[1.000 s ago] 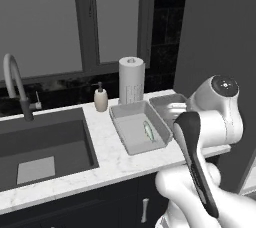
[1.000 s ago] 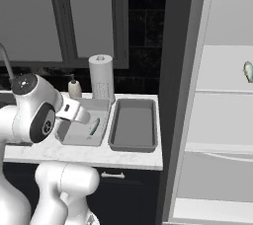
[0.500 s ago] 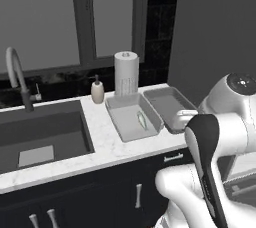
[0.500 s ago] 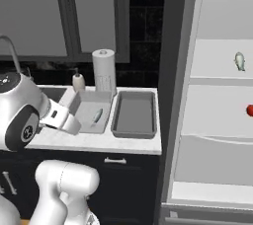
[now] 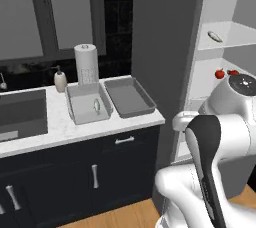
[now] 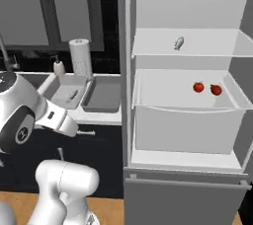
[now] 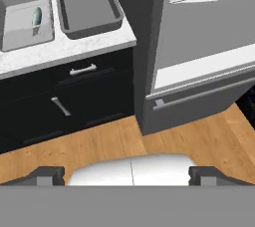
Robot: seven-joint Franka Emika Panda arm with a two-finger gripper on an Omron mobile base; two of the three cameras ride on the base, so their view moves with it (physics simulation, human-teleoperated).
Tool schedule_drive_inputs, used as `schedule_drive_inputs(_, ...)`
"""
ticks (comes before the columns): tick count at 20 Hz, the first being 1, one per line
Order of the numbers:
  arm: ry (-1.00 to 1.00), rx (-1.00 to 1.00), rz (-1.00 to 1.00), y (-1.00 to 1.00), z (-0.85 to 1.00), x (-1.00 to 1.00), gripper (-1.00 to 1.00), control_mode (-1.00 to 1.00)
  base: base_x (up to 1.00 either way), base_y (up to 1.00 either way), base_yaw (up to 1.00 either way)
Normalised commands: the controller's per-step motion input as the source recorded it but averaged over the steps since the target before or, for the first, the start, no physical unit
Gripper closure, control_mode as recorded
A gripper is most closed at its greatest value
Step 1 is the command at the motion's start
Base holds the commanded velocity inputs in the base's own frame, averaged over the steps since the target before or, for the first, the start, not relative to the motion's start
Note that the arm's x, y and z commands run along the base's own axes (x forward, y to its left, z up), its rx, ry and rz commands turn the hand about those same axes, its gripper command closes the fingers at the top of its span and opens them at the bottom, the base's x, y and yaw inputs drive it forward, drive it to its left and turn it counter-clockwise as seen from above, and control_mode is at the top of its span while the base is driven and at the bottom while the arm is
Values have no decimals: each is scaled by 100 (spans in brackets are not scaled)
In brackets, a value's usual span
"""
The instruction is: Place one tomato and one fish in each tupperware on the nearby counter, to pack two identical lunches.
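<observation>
Marble counter (image 5: pixel 75 127) beside open fridge (image 6: pixel 188 115) (wood floor below), jaws spread, empty.

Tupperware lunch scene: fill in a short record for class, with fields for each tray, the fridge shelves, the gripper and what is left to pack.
left tupperware: holds one fish, no tomato
right tupperware: holds nothing
fridge upper shelf: second fish
fridge middle shelf: two tomatoes
gripper: fingers wide apart, holding nothing, above the wooden floor
left to pack: both tomatoes, one fish
</observation>
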Motion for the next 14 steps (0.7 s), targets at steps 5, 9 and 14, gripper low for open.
schedule_drive_inputs(5,0,0,0,0,0,0,-100,100,0,-100,0)
schedule_drive_inputs(9,0,0,0,0,0,0,-100,100,0,-98,0)
schedule_drive_inputs(14,0,0,0,0,0,0,-100,100,0,-75,0)
